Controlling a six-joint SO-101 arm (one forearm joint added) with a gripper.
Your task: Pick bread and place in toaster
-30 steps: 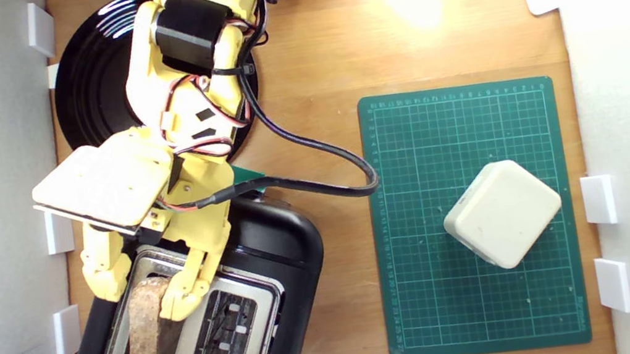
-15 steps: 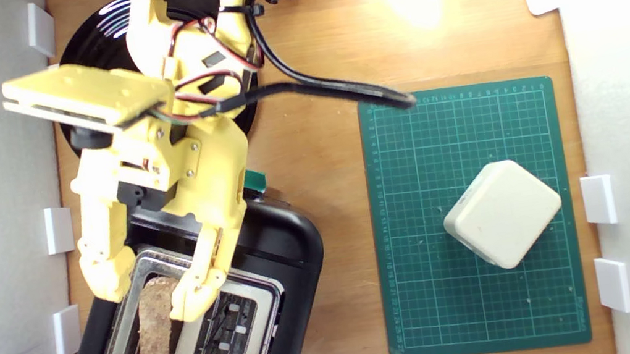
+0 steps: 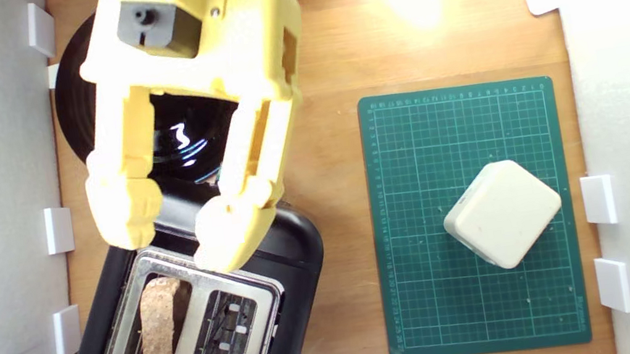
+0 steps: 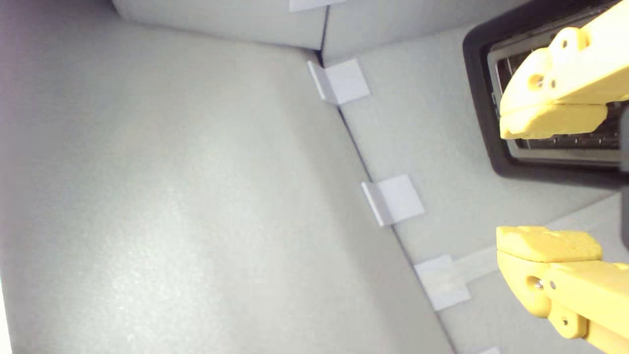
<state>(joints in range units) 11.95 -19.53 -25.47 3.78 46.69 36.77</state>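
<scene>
The yellow plastic tool [image 3: 178, 241] hangs wide apart and empty above the glossy black toaster [image 3: 294, 249]. The brown-crusted half-slice of bread [image 3: 159, 337] stands inside the slot nearer the exterior view's left.

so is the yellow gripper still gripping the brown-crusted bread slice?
No: in the exterior view the yellow gripper is open and empty, while the brown-crusted bread slice stands in a slot of the glossy black toaster.

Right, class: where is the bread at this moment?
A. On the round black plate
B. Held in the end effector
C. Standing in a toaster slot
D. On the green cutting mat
C: the bread stands in one slot of the toaster, the one on the exterior view's left, while the end effector is open and empty, apart from it.
</scene>
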